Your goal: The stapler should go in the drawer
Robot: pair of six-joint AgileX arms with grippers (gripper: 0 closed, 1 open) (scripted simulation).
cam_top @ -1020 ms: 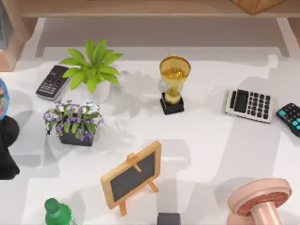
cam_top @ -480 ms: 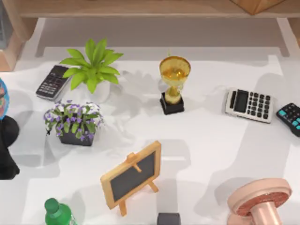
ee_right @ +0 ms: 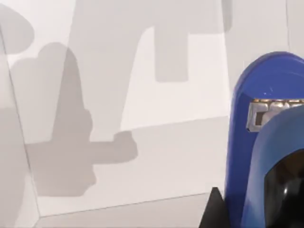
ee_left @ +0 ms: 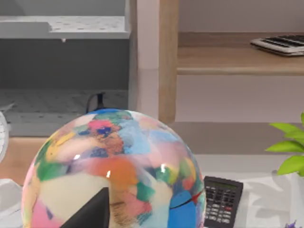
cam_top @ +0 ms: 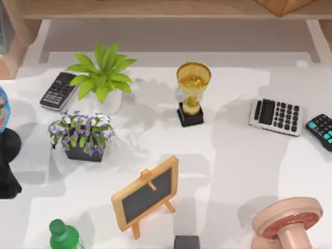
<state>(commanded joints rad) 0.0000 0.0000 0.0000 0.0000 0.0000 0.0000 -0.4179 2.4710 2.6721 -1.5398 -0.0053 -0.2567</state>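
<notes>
Two calculators (cam_top: 275, 116) and a trophy (cam_top: 192, 93) on the white table (cam_top: 233, 171).

Bright even light on the white surface (cam_top: 233, 155), soft grey blocky shadows across it, small glints on the globe (ee_left: 114, 175), trophy (cam_top: 193, 83) glossy, right wrist view crisp-edged shadows.

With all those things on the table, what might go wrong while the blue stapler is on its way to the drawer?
Two things seem possible. The stapler fills the edge of the right wrist view, very close to the camera; how firmly it is held cannot be seen, so it might slip. The table is also crowded: the trophy, the small chalkboard and the grey calculator could be knocked if an arm travels low over them.
</notes>
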